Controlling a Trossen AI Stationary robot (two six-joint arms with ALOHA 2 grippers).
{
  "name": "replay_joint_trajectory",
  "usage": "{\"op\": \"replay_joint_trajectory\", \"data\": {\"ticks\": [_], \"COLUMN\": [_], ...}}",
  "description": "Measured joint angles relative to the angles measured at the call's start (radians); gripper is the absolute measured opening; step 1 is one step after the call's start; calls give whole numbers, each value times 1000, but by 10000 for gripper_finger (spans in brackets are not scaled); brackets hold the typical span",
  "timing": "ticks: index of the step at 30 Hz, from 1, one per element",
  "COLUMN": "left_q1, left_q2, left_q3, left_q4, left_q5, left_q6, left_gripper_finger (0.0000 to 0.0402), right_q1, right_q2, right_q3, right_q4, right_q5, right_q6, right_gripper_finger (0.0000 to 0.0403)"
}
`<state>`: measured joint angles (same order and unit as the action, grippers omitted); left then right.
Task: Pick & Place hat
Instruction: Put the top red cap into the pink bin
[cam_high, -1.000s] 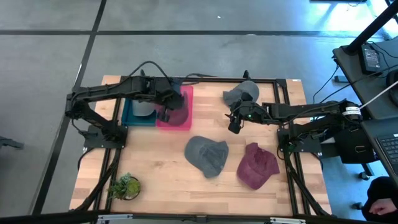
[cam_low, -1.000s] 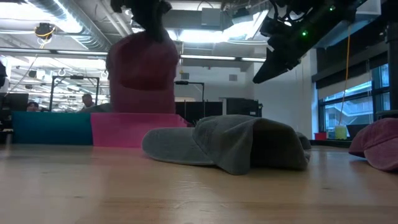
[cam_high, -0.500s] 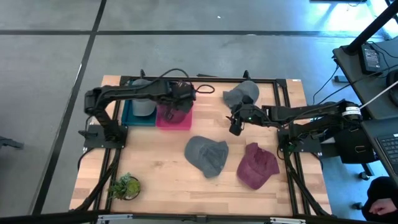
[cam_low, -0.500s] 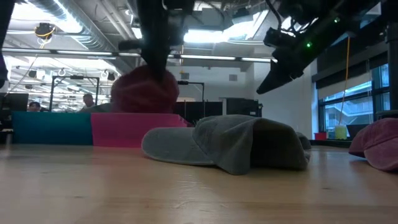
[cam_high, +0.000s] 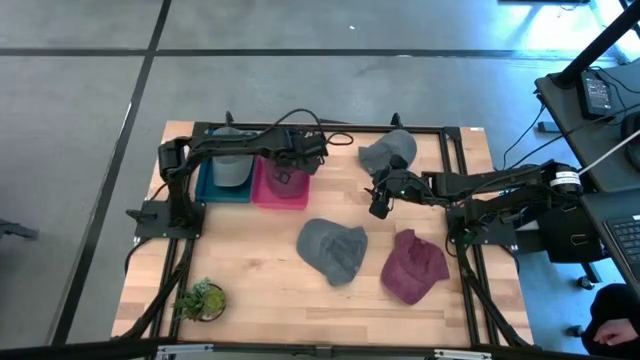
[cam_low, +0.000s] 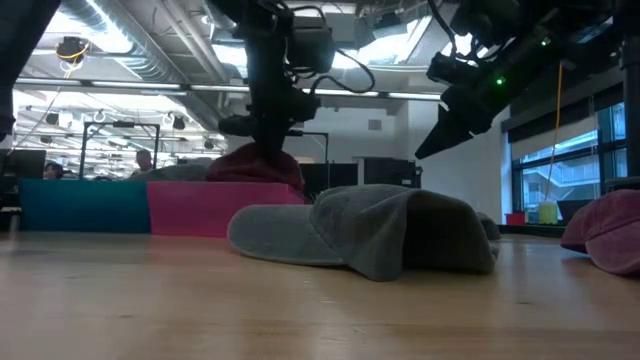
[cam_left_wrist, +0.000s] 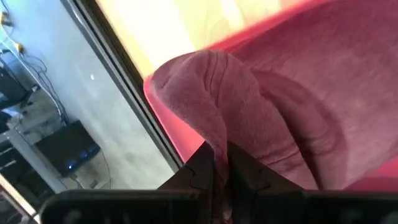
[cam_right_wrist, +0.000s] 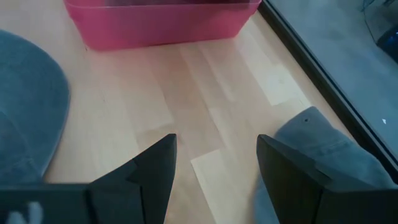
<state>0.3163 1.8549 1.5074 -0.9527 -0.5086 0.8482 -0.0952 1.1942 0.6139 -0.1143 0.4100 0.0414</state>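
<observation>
Bright ceiling lights glare in the low view, silhouetting the arms; the table's near edge is blurred.

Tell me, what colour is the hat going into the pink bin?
Maroon hat; left wrist view shows it best.

I count five hats: three grey, namely one in the teal bin (cam_high: 224, 178), one at the table's far edge (cam_high: 388, 152) and one mid-table (cam_high: 334, 249); and two maroon, one in the pink bin (cam_high: 281, 186), one near my right arm's base (cam_high: 414, 265). Two bins, one potted plant (cam_high: 201, 299).
</observation>
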Motion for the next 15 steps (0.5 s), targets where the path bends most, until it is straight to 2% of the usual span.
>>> {"op": "replay_joint_trajectory", "data": {"ticks": [4,11,15], "left_q1": [3,22,20], "left_q2": [-1,-5,-5], "left_q3": [0,0,0], "left_q4": [18,69,70], "left_q5": [-23,33,2], "left_q6": [0,-25,-33], "left_gripper_finger": [20,31,27], "right_q1": [0,0,0], "right_q2": [0,0,0], "right_q3": [0,0,0], "right_q4": [-1,-1,-1], "right_q5": [25,25,25], "right_q6": [-6,-16,-15], "right_gripper_finger": [220,220,220]}}
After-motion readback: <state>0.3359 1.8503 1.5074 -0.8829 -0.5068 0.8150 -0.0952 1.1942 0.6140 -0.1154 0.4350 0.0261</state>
